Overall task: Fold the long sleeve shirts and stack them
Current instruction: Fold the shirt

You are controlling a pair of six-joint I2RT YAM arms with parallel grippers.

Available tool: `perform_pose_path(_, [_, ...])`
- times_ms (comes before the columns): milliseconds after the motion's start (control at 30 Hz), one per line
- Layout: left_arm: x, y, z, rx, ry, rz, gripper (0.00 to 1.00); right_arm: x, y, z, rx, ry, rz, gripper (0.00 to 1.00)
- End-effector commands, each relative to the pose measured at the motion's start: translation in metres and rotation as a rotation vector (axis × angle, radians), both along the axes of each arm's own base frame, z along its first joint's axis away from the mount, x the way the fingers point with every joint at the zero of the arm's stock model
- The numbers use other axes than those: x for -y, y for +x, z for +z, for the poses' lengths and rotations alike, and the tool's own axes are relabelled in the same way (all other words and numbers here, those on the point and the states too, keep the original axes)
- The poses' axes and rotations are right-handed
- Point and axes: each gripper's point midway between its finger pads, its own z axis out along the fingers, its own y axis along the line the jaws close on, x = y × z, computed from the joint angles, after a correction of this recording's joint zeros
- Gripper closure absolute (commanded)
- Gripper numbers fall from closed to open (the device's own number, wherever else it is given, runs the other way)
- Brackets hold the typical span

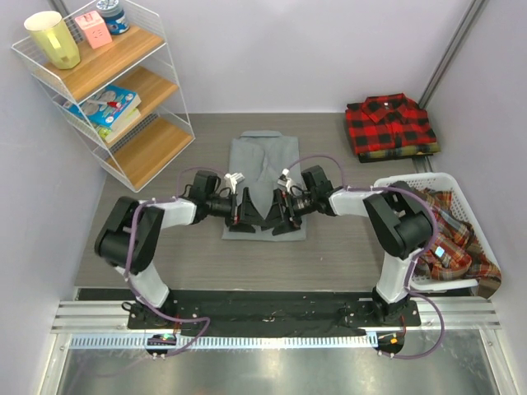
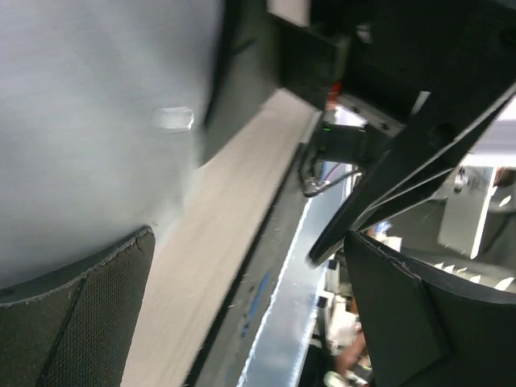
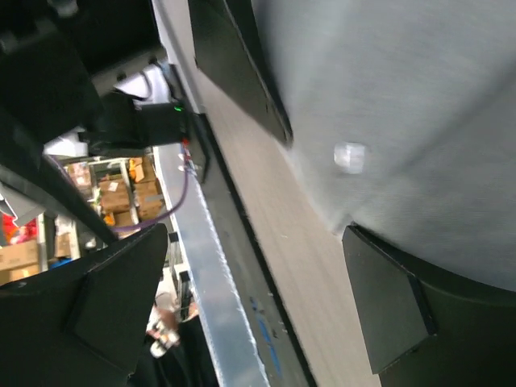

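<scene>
1. Pale walls close in a grey-brown wood-grain worktop (image 1: 329, 255), seen from above, with two black-and-white robot arms bolted at its near edge.
2. A plain grey shirt (image 1: 263, 156) lies flat in the middle of the worktop, collar toward the far edge. Its sides appear tucked in, leaving a tall narrow rectangle.
3. The left gripper (image 1: 240, 212) and right gripper (image 1: 282, 214) sit side by side over the shirt's near hem, each arm reaching inward. Both have their fingers spread wide. In the wrist views grey cloth lies beside one pad (image 2: 81, 322) with bare table between the fingers, so nothing is pinched.
4. The cloth looks soft, light and limp, likely to sag and slide on the smooth table. The best hold is probably the two near hem corners, one per gripper, catching every layer and lifting evenly. A small clear button (image 2: 172, 118) is the only hard spot.
5. A red-and-black checked shirt (image 1: 390, 123) lies folded at the far right corner, on top of another folded plaid piece.
6. A white basket (image 1: 412, 178) at the right edge holds crumpled plaid shirts (image 1: 449, 239), some spilling over its near rim.
7. A wire shelf (image 1: 152, 148) at the far left corner carries a yellow cup (image 1: 53, 39) and books (image 1: 107, 105), well apart from the work.
8. The grippers are close together, so they may hinder each other.
</scene>
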Motion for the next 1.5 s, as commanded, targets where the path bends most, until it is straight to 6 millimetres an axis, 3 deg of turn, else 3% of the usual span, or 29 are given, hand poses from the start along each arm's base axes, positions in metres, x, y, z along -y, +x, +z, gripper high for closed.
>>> perform_pose_path(0, [-0.028, 0.004, -0.052, -0.090, 0.058, 0.057, 0.00, 0.014, -0.012, -0.035, -0.063, -0.012, 0.027, 0.04])
perform_pose_path(67, [-0.045, -0.001, -0.075, -0.176, 0.091, 0.083, 0.00, 0.027, -0.017, -0.055, -0.126, -0.033, 0.007, 0.04])
perform_pose_path(133, [-0.050, 0.000, -0.076, -0.221, 0.074, 0.112, 0.00, 0.040, -0.019, -0.066, -0.190, -0.051, -0.020, 0.05])
perform_pose_path(233, [-0.056, -0.006, -0.077, -0.246, 0.098, 0.125, 0.00, 0.055, -0.023, -0.066, -0.241, -0.069, -0.033, 0.05])
perform_pose_path(300, [-0.063, -0.014, -0.071, -0.256, 0.089, 0.139, 0.00, 0.063, -0.021, -0.055, -0.205, -0.063, -0.026, 0.05])
perform_pose_path(333, [-0.065, -0.017, -0.065, -0.257, 0.078, 0.135, 0.00, 0.064, -0.024, -0.047, -0.221, -0.066, -0.017, 0.05])
perform_pose_path(400, [-0.063, -0.016, -0.030, -0.150, 0.026, 0.102, 0.02, 0.062, -0.020, -0.017, -0.167, -0.015, 0.004, 0.05])
perform_pose_path(467, [-0.059, -0.011, 0.012, -0.002, -0.026, 0.069, 0.01, 0.057, -0.011, 0.020, -0.098, 0.042, 0.012, 0.05])
perform_pose_path(500, [-0.057, -0.007, 0.024, 0.047, -0.028, 0.063, 0.01, 0.055, -0.005, 0.031, -0.071, 0.053, 0.006, 0.05])
perform_pose_path(533, [-0.053, 0.005, 0.040, 0.129, -0.027, 0.060, 0.01, 0.051, 0.008, 0.044, -0.007, 0.057, -0.001, 0.05])
perform_pose_path(600, [-0.045, 0.016, 0.048, 0.202, -0.004, 0.027, 0.00, 0.048, 0.023, 0.049, 0.039, 0.054, -0.008, 0.05])
perform_pose_path(633, [-0.041, 0.032, 0.060, 0.249, 0.001, 0.028, 0.01, 0.045, 0.038, 0.055, 0.089, 0.046, -0.018, 0.05])
perform_pose_path(667, [-0.038, 0.042, 0.059, 0.262, 0.017, 0.036, 0.01, 0.043, 0.046, 0.052, 0.095, 0.041, -0.021, 0.05])
perform_pose_path(700, [-0.032, 0.051, 0.044, 0.221, 0.034, 0.029, 0.03, 0.038, 0.060, 0.050, 0.103, 0.042, -0.019, 0.06])
perform_pose_path(767, [-0.027, 0.080, 0.046, 0.254, 0.060, 0.058, 0.06, 0.033, 0.077, 0.044, 0.130, 0.031, -0.024, 0.07])
perform_pose_path(800, [-0.024, 0.093, 0.047, 0.279, 0.049, 0.072, 0.08, 0.029, 0.089, 0.051, 0.166, 0.044, -0.019, 0.07])
perform_pose_path(833, [-0.022, 0.104, 0.031, 0.241, 0.071, 0.087, 0.09, 0.027, 0.096, 0.039, 0.149, 0.038, -0.018, 0.07])
perform_pose_path(900, [-0.019, 0.122, 0.025, 0.220, 0.075, 0.105, 0.12, 0.024, 0.115, 0.035, 0.170, 0.029, -0.030, 0.08])
perform_pose_path(933, [-0.020, 0.127, 0.002, 0.149, 0.097, 0.124, 0.13, 0.027, 0.123, 0.019, 0.143, 0.018, -0.041, 0.10])
perform_pose_path(1100, [-0.043, 0.144, -0.060, 0.031, 0.168, 0.214, 0.18, 0.048, 0.152, -0.028, 0.122, -0.034, -0.090, 0.14])
perform_pose_path(1167, [-0.058, 0.148, -0.078, -0.058, 0.165, 0.282, 0.19, 0.059, 0.154, -0.048, 0.077, -0.050, -0.113, 0.18])
perform_pose_path(1233, [-0.066, 0.140, -0.090, -0.120, 0.163, 0.304, 0.20, 0.064, 0.145, -0.062, 0.028, -0.057, -0.115, 0.19])
perform_pose_path(1300, [-0.067, 0.131, -0.089, -0.148, 0.153, 0.307, 0.21, 0.067, 0.127, -0.074, -0.029, -0.068, -0.109, 0.22])
perform_pose_path(1367, [-0.067, 0.113, -0.091, -0.180, 0.139, 0.294, 0.21, 0.068, 0.115, -0.074, -0.068, -0.058, -0.105, 0.24])
perform_pose_path(1467, [-0.064, 0.101, -0.063, -0.141, 0.078, 0.276, 0.22, 0.068, 0.103, -0.052, -0.058, -0.032, -0.096, 0.28])
